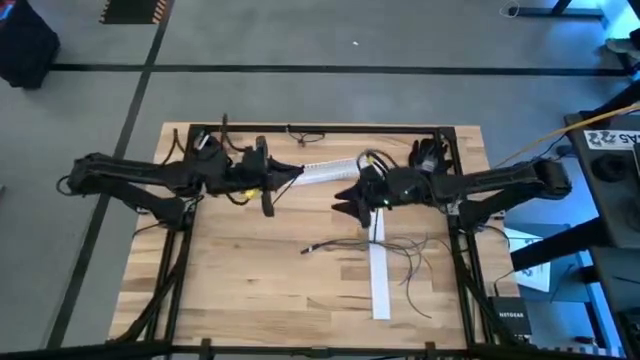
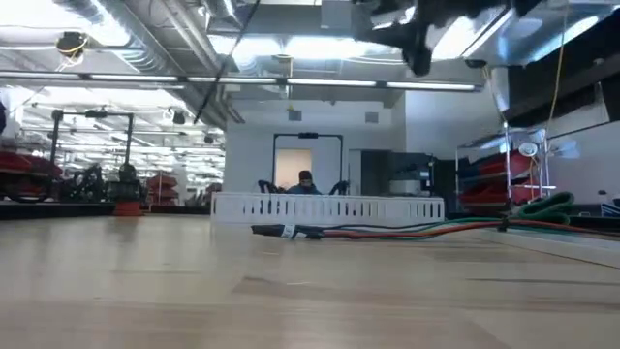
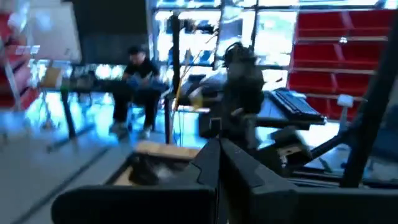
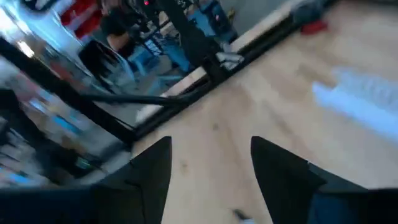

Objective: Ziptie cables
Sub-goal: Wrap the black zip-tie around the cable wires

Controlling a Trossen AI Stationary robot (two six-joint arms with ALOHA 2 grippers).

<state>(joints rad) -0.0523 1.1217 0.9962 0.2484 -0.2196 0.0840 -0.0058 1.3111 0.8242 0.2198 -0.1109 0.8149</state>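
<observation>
**Inspector:** Right gripper [image 1: 350,200] is raised over the middle of the table [image 1: 250,300], jaws spread wide and holding nothing; its wrist view shows bare wood between the two fingers [image 4: 149,168]. Your left gripper [image 1: 290,172] also hangs above the table, fingers pressed together with a thin black zip tie between them.

**Operator:** And the cables?

**Inspector:** The cables [image 1: 415,265] lie loose on the wood, below and to the right of the right gripper in the high view, partly crossing a white strip [image 1: 379,280]. The low view shows them trailing flat along the surface [image 2: 387,232]. A second white strip [image 1: 328,168] lies between the two grippers.

**Operator:** How will they handle?

**Inspector:** In my judgement: light, thin, floppy, and apt to splay or slip from a pinch. You should grip where the strands run closest together, near the dark end [image 1: 310,248], not at the scattered loops.
</observation>
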